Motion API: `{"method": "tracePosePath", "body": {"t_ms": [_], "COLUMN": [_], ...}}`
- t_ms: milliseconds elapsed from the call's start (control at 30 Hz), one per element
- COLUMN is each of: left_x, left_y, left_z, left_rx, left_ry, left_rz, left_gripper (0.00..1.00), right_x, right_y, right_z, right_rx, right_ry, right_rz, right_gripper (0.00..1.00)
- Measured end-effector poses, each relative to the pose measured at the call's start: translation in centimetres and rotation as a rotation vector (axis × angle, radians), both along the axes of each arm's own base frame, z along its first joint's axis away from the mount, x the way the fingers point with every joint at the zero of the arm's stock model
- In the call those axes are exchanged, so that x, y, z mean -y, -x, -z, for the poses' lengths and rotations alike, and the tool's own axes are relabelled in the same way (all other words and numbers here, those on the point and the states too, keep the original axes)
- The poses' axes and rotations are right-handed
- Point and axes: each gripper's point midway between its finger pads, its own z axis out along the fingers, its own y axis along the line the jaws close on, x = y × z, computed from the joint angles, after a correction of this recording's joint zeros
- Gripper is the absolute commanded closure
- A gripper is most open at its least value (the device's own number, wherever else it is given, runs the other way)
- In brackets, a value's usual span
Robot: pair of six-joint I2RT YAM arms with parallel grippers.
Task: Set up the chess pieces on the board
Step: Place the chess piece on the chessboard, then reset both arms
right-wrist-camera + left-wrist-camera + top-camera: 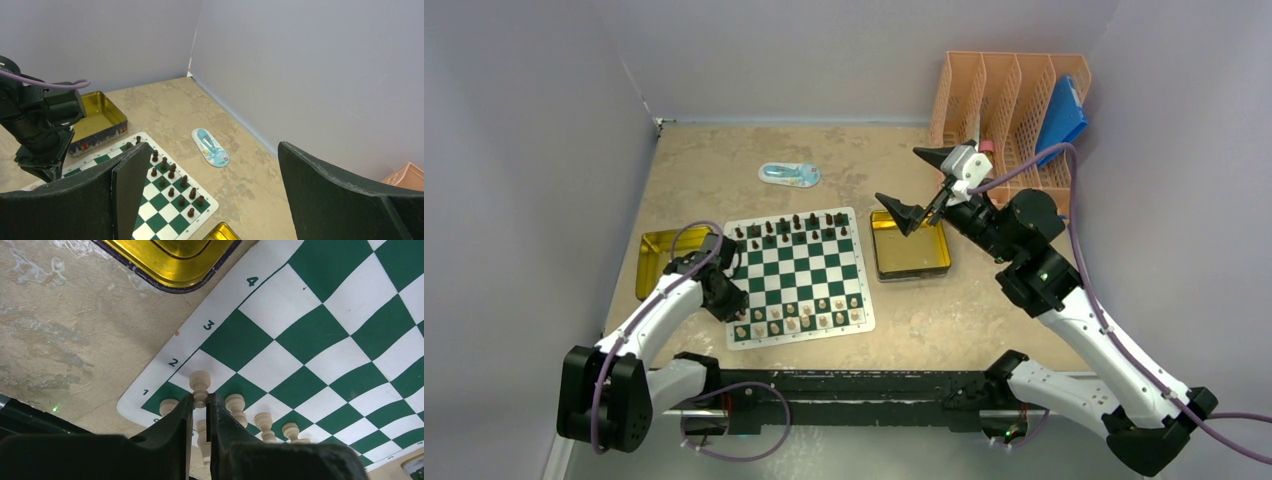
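As the overhead camera sees it: tan table [1004, 320], grey walls [524, 150]; board [799, 278] central, chess pieces [791, 324] lining its 12 and 6 o'clock edges. Left wrist: my left gripper [201, 399] near-closed about a cream pawn [199, 382]; grip unclear. Right wrist: my right gripper [214, 147] gapes, empty; board clipped at 7 o'clock.

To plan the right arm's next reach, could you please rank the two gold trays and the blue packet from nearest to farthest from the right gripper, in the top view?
1. The gold tray right of the board, close by the right gripper.
2. The blue packet, beyond the board's far edge.
3. The gold tray left of the board, across it.
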Motion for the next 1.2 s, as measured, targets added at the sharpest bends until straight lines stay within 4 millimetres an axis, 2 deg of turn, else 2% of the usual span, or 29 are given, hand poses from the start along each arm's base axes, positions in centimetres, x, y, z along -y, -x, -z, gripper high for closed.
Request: {"method": "tracePosePath", "body": {"t_ms": [67,333,467,533,633,800,933,1033,1200], "left_x": [0.0,0.0,0.2,0.4,0.7,1.2,2.6,4.5,7.3], "left_y": [0.0,0.2,-0.8,-2.2,-4.9,-8.2,-9.8,-10.4,-8.7], "left_z": [0.0,0.0,-1.7,-3.4,-7.0,-12.8,-17.4,-20.9,-24.4], "left_rx": [0.0,-0.008,-0.002,0.036,0.134,0.274,0.392,0.525,0.661], "left_ry": [0.002,0.001,0.001,0.006,0.009,0.0,0.034,0.102,0.234], "left_rz": [-0.005,-0.006,-0.005,0.005,0.028,0.119,0.265,0.399,0.566], "left_gripper": [0.8,0.66,0.59,0.47,0.41,0.38,0.36,0.35,0.34], "right_x": [0.1,0.5,0.8,1.1,1.6,2.7,3.2,3.4,4.1], "right_y": [0.0,0.5,0.6,0.6,0.5,0.4,0.8,1.0,0.4], "right_z": [-0.1,-0.7,-0.8,-0.5,0.2,1.8,3.1,4.0,6.4], "right_rx": [0.002,0.013,-0.016,-0.06,-0.157,-0.317,-0.441,-0.534,-0.676], "right_ry": [-0.003,-0.017,-0.045,-0.069,-0.117,-0.187,-0.241,-0.289,-0.378], "right_rz": [0.006,0.008,0.02,0.032,0.062,0.136,0.165,0.19,0.283], "right_gripper": [0.01,0.01,0.01,0.01,0.01,0.01,0.01,0.01,0.01]}}
